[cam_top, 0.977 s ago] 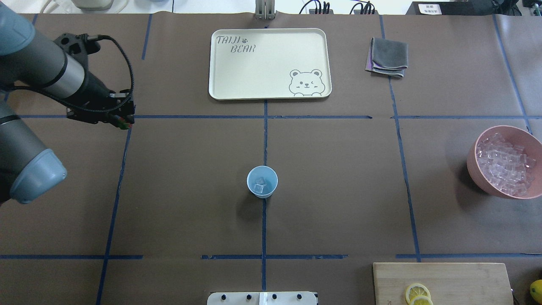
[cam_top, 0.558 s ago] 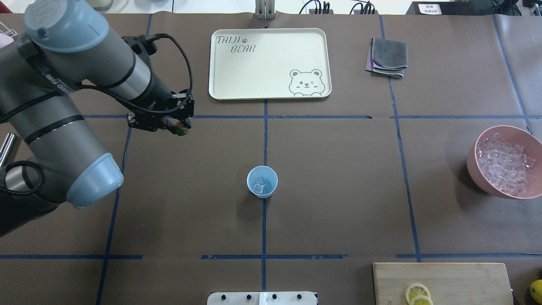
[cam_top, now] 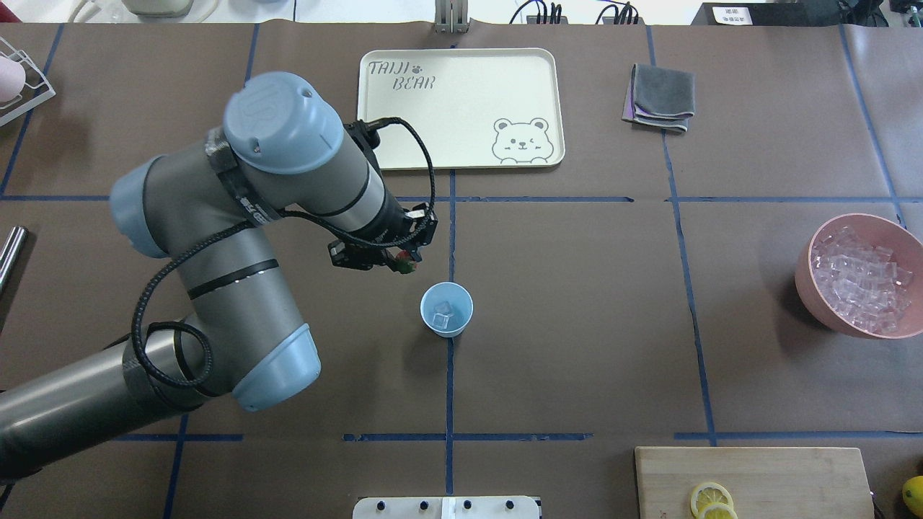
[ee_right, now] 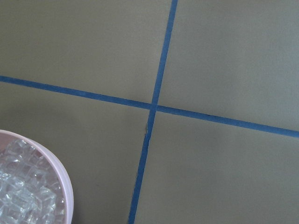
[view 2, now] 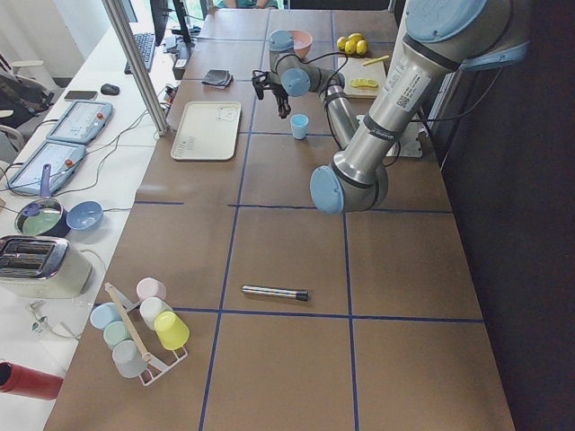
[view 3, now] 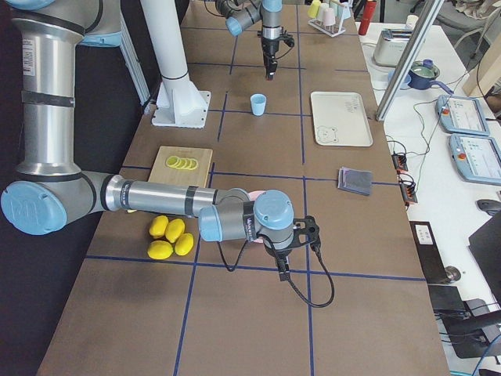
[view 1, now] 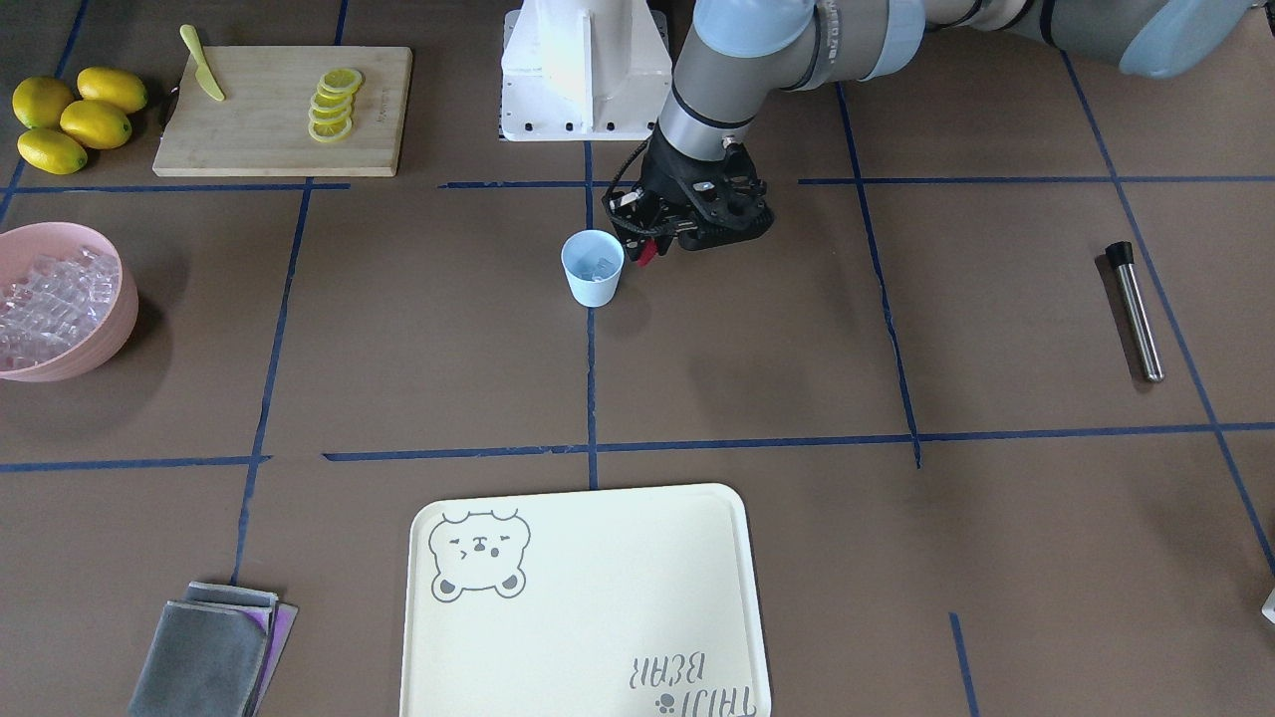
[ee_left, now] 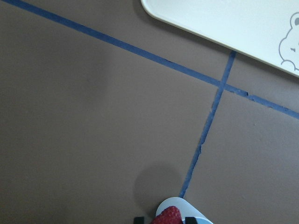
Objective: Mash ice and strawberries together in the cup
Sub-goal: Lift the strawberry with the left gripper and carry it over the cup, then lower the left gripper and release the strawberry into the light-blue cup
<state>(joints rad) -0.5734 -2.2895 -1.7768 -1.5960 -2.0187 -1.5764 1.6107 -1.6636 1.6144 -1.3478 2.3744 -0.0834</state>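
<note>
The pale blue cup [cam_top: 446, 308] stands at the table's middle with a few clear ice cubes [cam_top: 443, 313] inside. My left gripper [cam_top: 404, 261] hangs just beside the cup's far-left rim, shut on a red strawberry [cam_top: 406, 265] with a green top. From the front, the strawberry [view 1: 647, 253] sits right beside the cup [view 1: 592, 267], slightly above it. The left wrist view shows the strawberry [ee_left: 167, 217] over the cup's rim [ee_left: 200, 216]. My right gripper [view 3: 282, 270] shows only in the exterior right view, by the pink bowl; it is wide open.
A pink bowl [cam_top: 807, 281] full of ice sits at the right edge. A cream bear tray [cam_top: 458, 108] and folded grey cloth [cam_top: 658, 97] lie at the back. A cutting board [view 1: 279, 110] with lemon slices, lemons [view 1: 75, 115] and a metal rod [view 1: 1136, 311] lie around.
My left arm has swung from the table's far left toward the middle, carrying the strawberry to just beside the cup. The cup and ice have not moved.
</note>
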